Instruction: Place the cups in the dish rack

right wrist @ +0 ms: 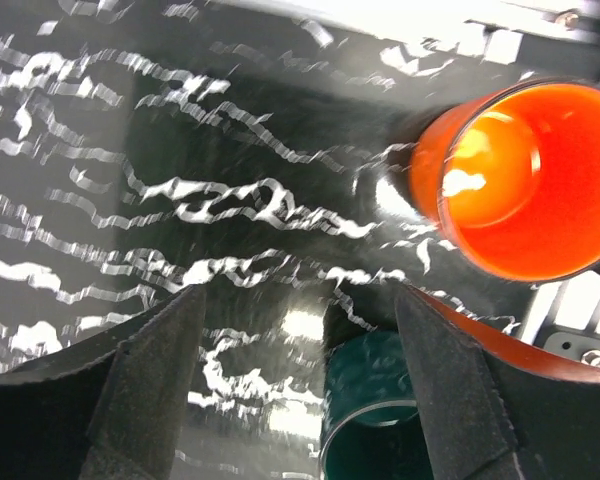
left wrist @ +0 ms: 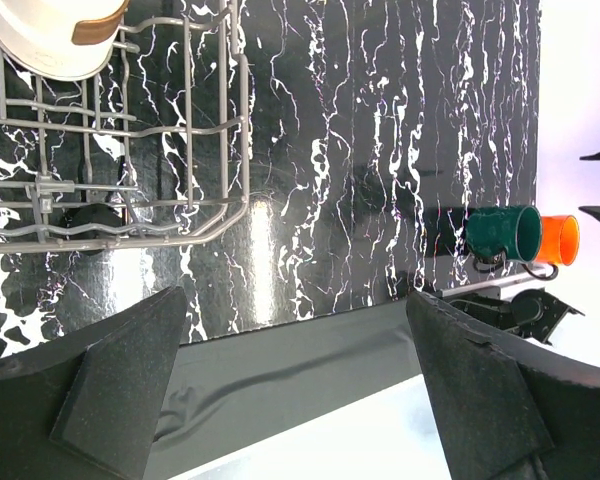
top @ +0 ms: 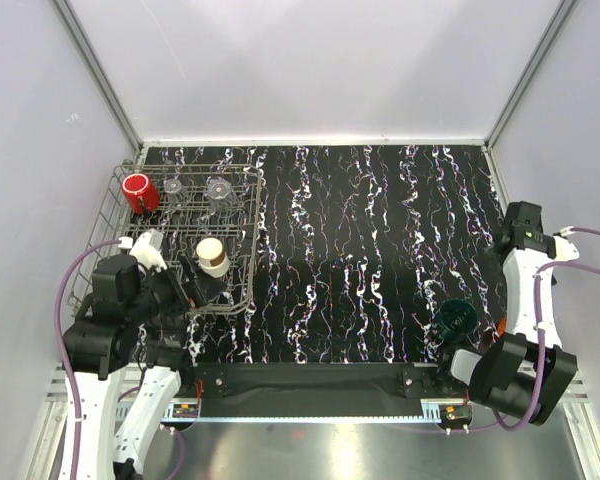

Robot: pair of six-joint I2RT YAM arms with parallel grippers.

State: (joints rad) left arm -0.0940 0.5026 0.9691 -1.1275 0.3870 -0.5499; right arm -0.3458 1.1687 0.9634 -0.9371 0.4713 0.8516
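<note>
The right claw (right wrist: 300,300) is open, its two dark fingers (right wrist: 150,400) spread apart. The dark green cup (right wrist: 368,395) sits right between them, close to one finger, with a strip of the black marbled table (top: 360,250) showing between it and the other, so the claw has not closed on it. The cup is a deep, glossy green, and from above it stands mouth up, its round rim showing. Just past the finger it sits close to, outside the claw, is the orange cup (right wrist: 525,180). It is bright and shiny, its open mouth faces the wrist camera, and light glints on its inner wall. It is just beside the green one, but I cannot tell whether they touch. Well away from this claw, across the table, the left claw (left wrist: 295,300) is also wide open with only table between its fingers, hovering just beside the near corner of the dish rack (left wrist: 242,130), a basket of thin grey wire. The cream cup (left wrist: 50,40) sits inside the rack a little beyond that claw. Farther still, along the rack's far end, are the red cup (top: 138,192) and the two clear cups (top: 173,187) in a row.
</note>
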